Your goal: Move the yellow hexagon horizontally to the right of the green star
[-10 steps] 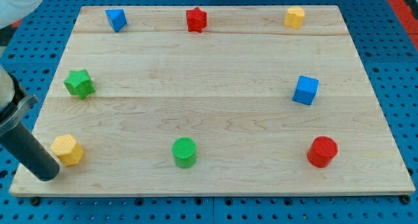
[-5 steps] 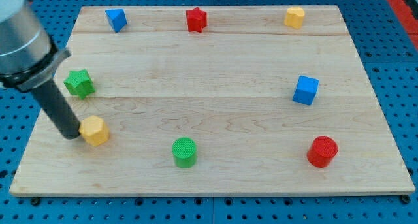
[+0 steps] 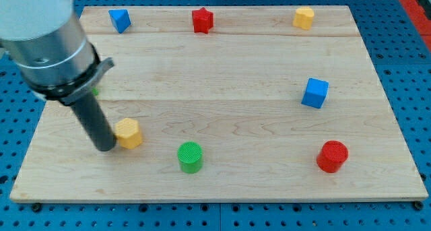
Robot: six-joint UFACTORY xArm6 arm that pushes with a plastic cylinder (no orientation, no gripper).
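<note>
1. nearest the view's bottom: a green ribbed cylinder block sits to the view's right of my tip and a little lower; a red ribbed cylinder block lies well apart, far toward the view's right.
2. my tip, the lower end of the straight dark rod, touches the wooden board at the view's left. there is no claw to open or close; the rod grasps nothing and only pushes.
3. the yellow hexagon block lies against my tip, on its right side in the view.
4. the green star block is almost wholly hidden behind the arm's grey body; only a sliver shows, above my tip.
5. progress, as i judge it: the hexagon is right of the star but lower than it, so it must go up the view to the star's row.
6. farther off: a blue cube block at the right; along the top edge, a blue block, a red star block and a second yellow block.
</note>
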